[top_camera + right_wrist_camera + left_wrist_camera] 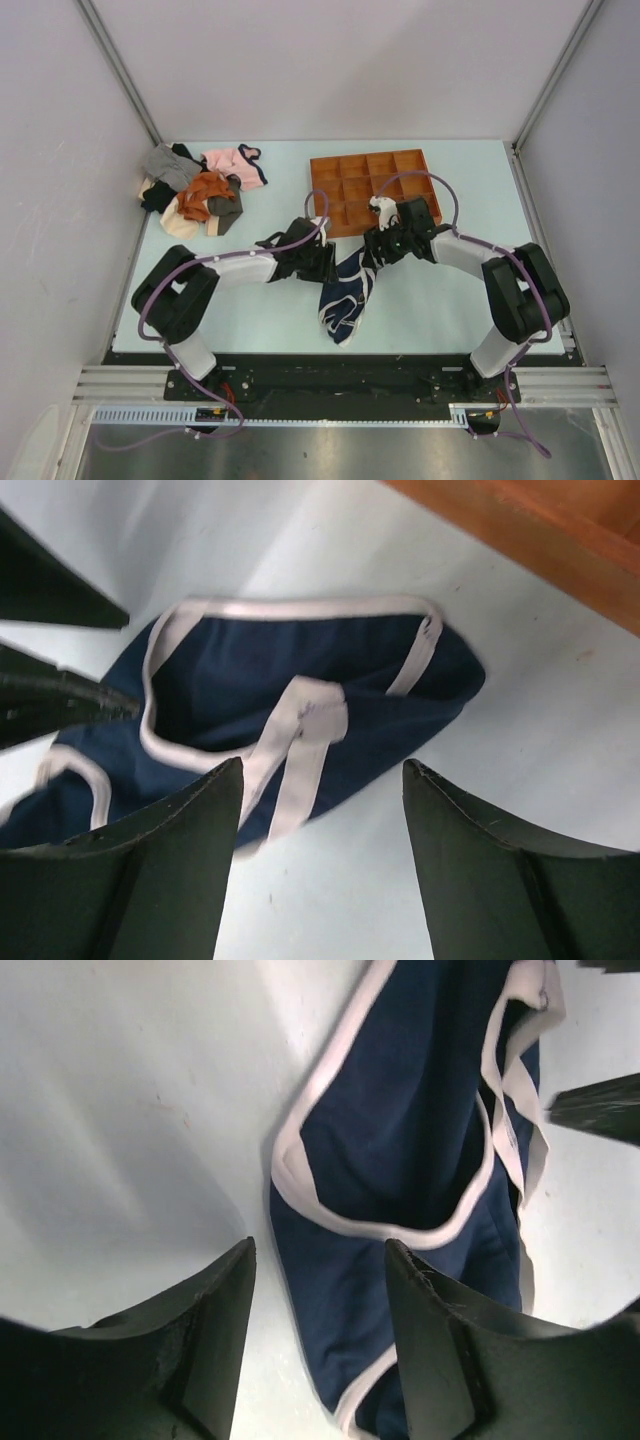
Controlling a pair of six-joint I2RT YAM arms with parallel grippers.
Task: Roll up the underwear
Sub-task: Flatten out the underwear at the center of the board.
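Note:
The navy underwear with white trim lies crumpled in a long strip on the table between the two arms. My left gripper is open at its left upper edge; in the left wrist view the fabric lies between and beyond my open fingers. My right gripper is open at its upper right end; in the right wrist view the navy cloth with a white strap lies just ahead of my fingers. No emblem shows.
A brown wooden compartment tray stands just behind the grippers; its edge shows in the right wrist view. A pile of garments, pink, orange and grey, lies at the back left.

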